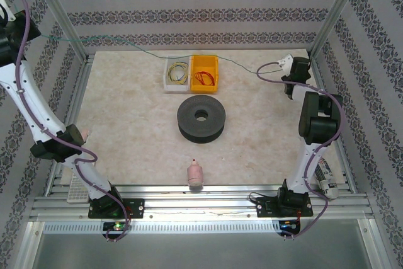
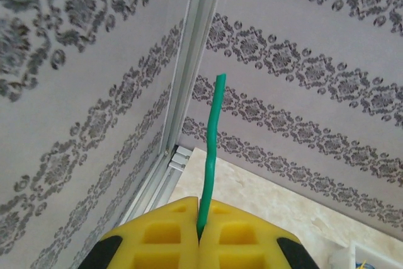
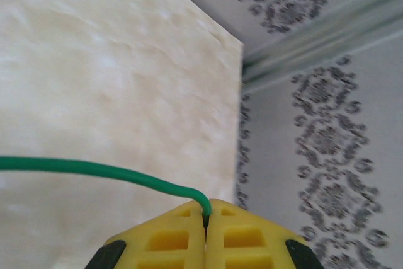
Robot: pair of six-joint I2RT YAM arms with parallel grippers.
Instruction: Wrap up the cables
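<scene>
A thin green cable [image 1: 135,47] runs loosely over the back of the table, from my left gripper [image 1: 31,34], raised at the far left by the wall, to my right gripper [image 1: 286,61] at the far right. In the left wrist view the yellow fingers [image 2: 157,231] are shut on the green cable [image 2: 214,130], which rises straight out of the left gripper [image 2: 198,203]. The right gripper [image 3: 206,205] is likewise shut on the green cable [image 3: 94,169], which bends away to the left above the table. A yellow cable [image 1: 179,72] lies coiled in a white bin and a red-orange cable [image 1: 204,78] in an orange bin.
A black spool [image 1: 201,118] lies flat mid-table, in front of the white bin [image 1: 167,75] and orange bin [image 1: 204,61]. A small pink object [image 1: 195,173] stands near the front edge. Aluminium frame posts [image 1: 60,14] and patterned walls close in the sides and back.
</scene>
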